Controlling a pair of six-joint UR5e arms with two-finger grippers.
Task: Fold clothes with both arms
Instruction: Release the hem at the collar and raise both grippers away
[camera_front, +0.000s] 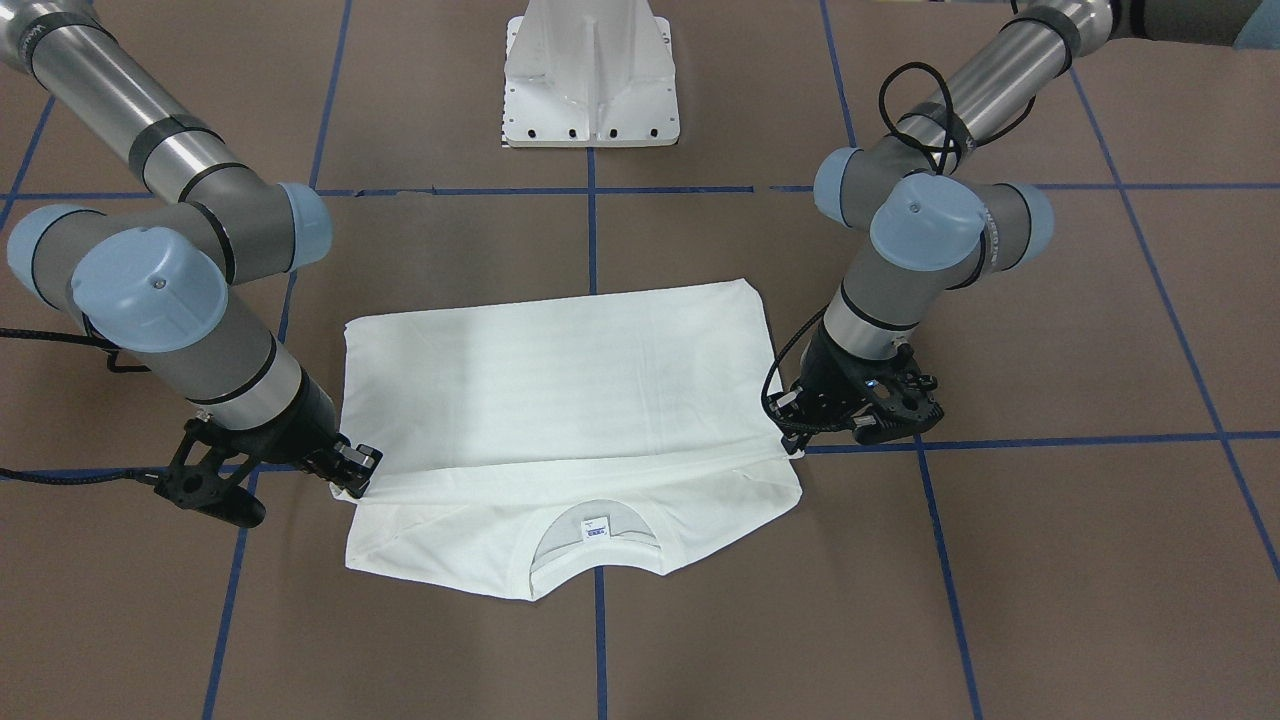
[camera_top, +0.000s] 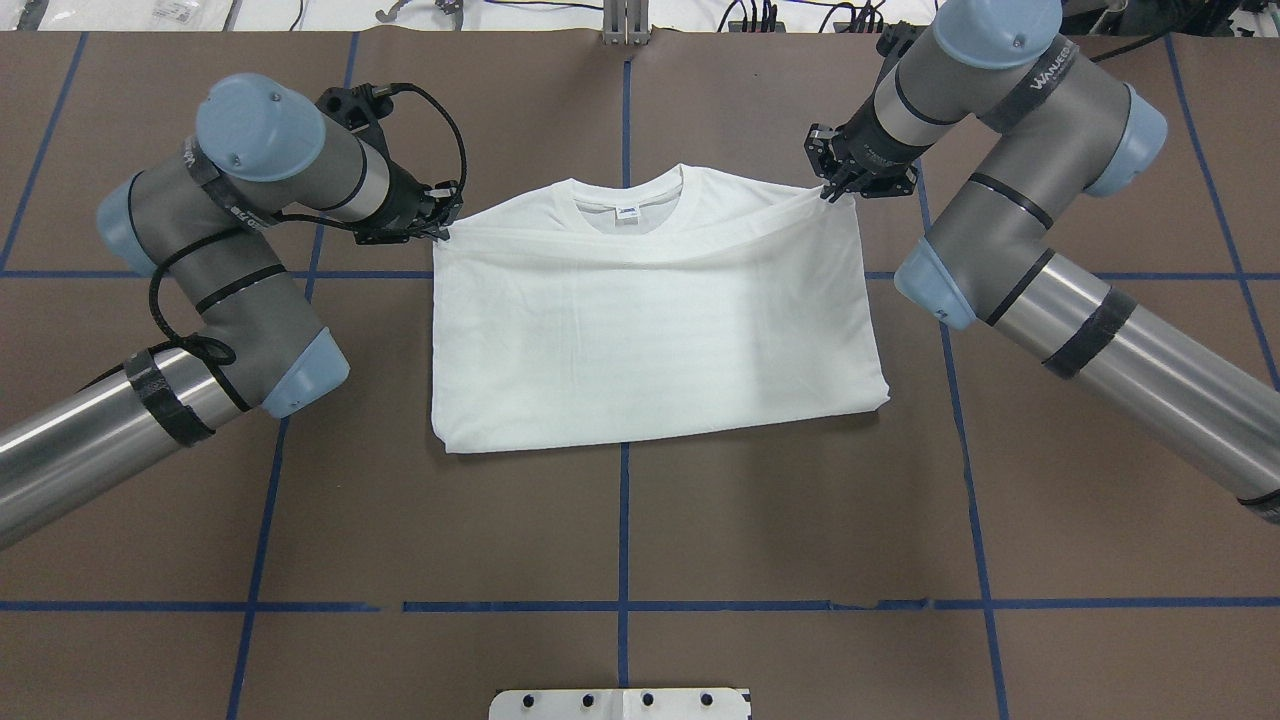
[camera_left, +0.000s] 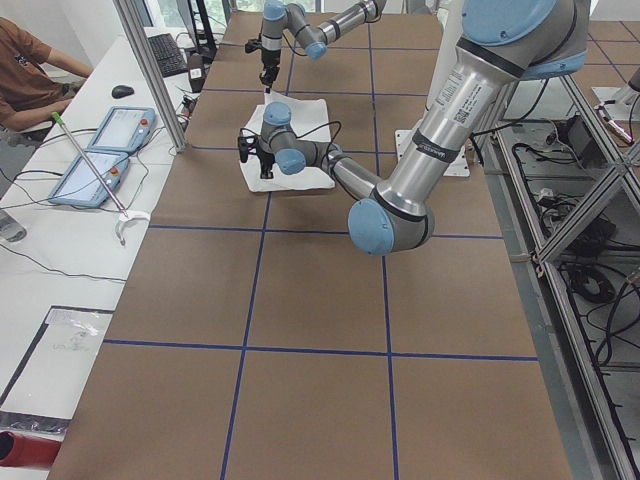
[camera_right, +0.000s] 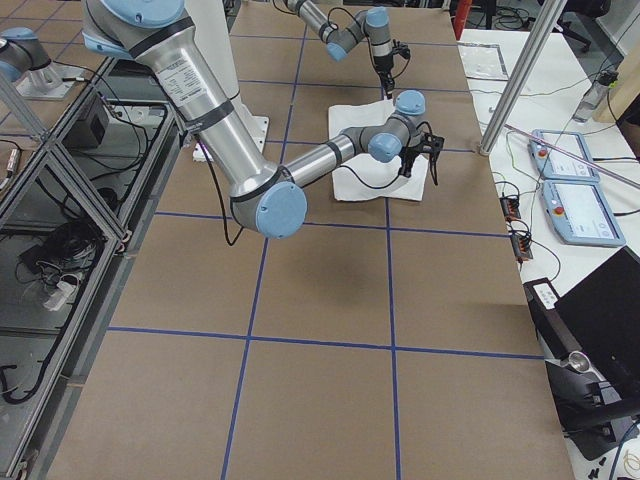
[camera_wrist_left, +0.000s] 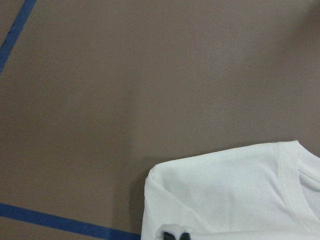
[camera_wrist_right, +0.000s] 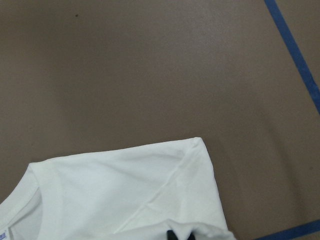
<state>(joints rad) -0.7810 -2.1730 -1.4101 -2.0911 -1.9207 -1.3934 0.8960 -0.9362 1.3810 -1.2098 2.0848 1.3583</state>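
Shirt (camera_top: 650, 340) lies folded mid-surface (camera_top: 620, 530), plain white side up, collar (camera_top: 628, 195) and tag (camera_top: 627, 211) on the edge far from the base (camera_top: 620, 703). I see both claws clamped narrow on the top layer's edge. Left claw (camera_top: 440, 228) is on one corner, right claw (camera_top: 835, 190) on the other, cloth raised slightly there. The edge runs taut between them, just short of the collar.
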